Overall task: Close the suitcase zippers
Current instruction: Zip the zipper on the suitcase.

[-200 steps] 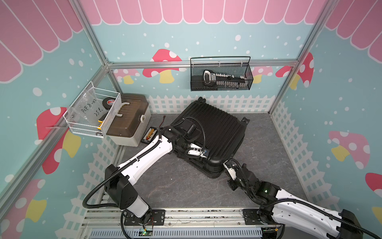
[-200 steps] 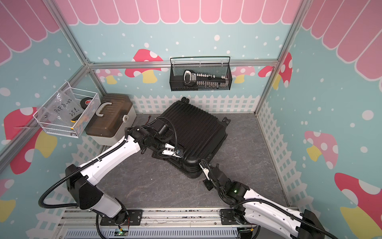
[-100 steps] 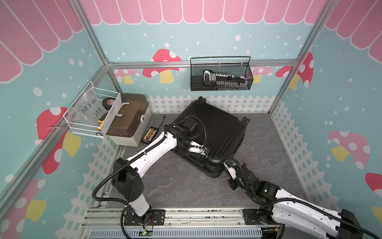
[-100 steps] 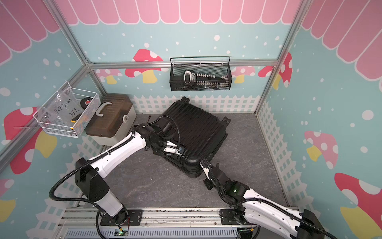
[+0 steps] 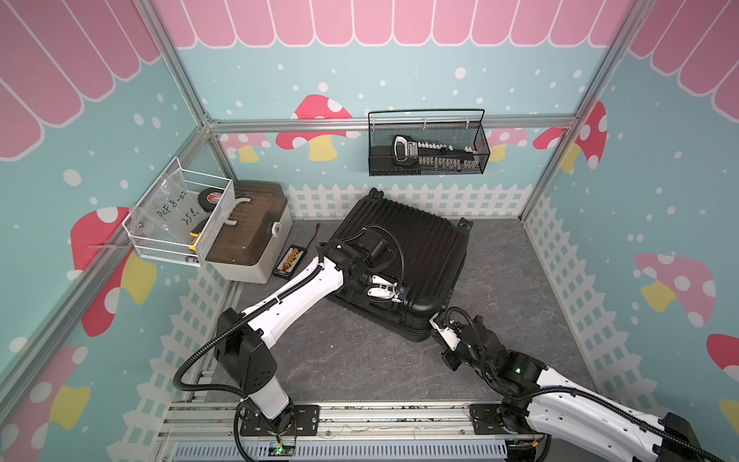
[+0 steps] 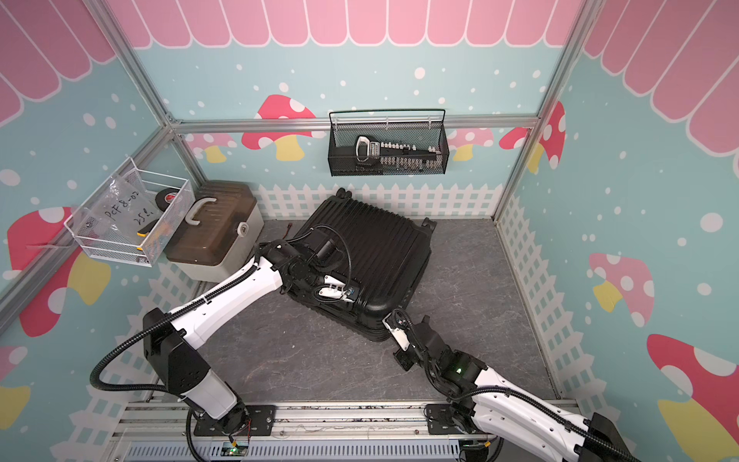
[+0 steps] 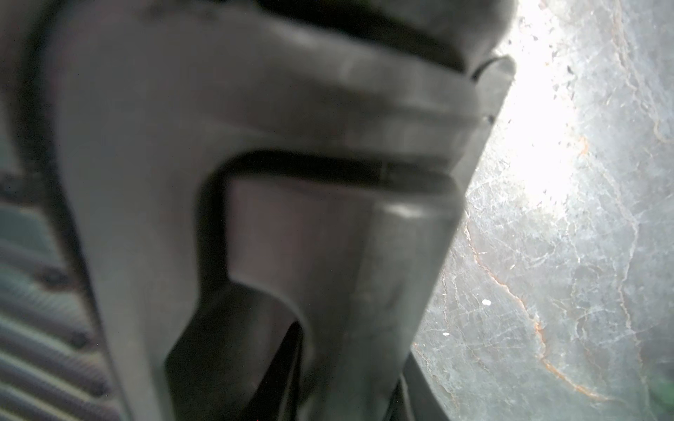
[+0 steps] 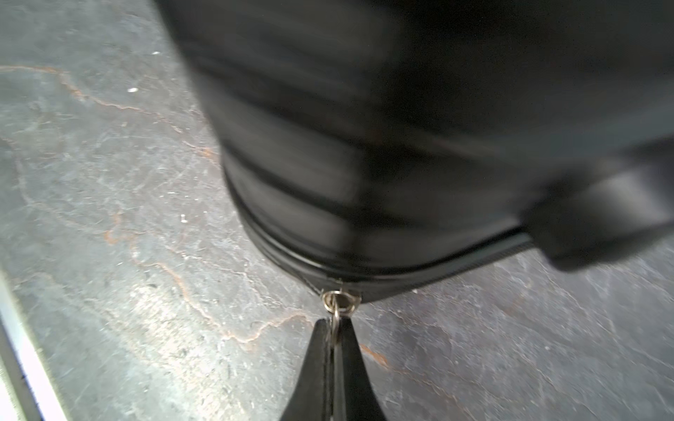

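Pinching zipper pull at suitcase corner, right tool clamped.

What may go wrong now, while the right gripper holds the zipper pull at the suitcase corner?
The right gripper pinches only the tip of the small zipper pull; it may slip out at the curved corner.
The suitcase may slide on the table if the left gripper on top does not hold it down.

Our left arm reaches forward, left gripper angled down, grip unclear; our low right gripper pinches a zipper pull.
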You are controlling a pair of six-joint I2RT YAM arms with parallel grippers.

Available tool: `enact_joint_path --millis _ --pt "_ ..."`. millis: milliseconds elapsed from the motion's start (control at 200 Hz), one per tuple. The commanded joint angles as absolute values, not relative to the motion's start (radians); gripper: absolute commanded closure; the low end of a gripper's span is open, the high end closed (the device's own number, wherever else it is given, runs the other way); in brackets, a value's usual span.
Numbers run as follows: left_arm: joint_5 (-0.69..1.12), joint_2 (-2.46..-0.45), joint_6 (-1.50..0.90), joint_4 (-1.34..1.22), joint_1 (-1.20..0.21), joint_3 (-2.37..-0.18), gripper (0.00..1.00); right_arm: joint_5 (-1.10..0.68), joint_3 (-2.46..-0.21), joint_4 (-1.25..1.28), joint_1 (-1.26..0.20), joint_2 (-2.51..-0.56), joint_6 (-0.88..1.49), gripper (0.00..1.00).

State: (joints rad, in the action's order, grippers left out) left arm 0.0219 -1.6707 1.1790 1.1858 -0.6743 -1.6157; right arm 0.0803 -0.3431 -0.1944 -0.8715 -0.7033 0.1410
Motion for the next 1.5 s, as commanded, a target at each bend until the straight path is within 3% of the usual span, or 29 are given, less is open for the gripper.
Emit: enact_joint_path --millis 0,345,451,751,1497 --pt "-0.101 -1.675 0.851 0.930 -0.654 -1.736 0.93 -0.138 -0.347 -0.071 -0.899 -0.693 0.092 1.00" --pt "-0.114 -1.712 0.630 0.960 -0.718 -1.778 0.91 -0.036 -0.349 0.032 -0.900 -0.779 0.065 1.00" --pt "-0.088 -1.744 0.495 1.013 -0.725 -1.801 0.87 -0.052 -0.324 0.104 -0.900 -0.795 0.018 1.00" --pt "-0.045 -1.856 0.312 1.099 -0.778 -1.869 0.88 -0.100 -0.356 0.172 -0.900 -0.909 -0.036 1.00" --pt "0.009 -2.141 0.031 1.113 -0.859 -2.328 0.91 -0.130 -0.415 0.352 -0.945 -1.115 -0.014 1.00"
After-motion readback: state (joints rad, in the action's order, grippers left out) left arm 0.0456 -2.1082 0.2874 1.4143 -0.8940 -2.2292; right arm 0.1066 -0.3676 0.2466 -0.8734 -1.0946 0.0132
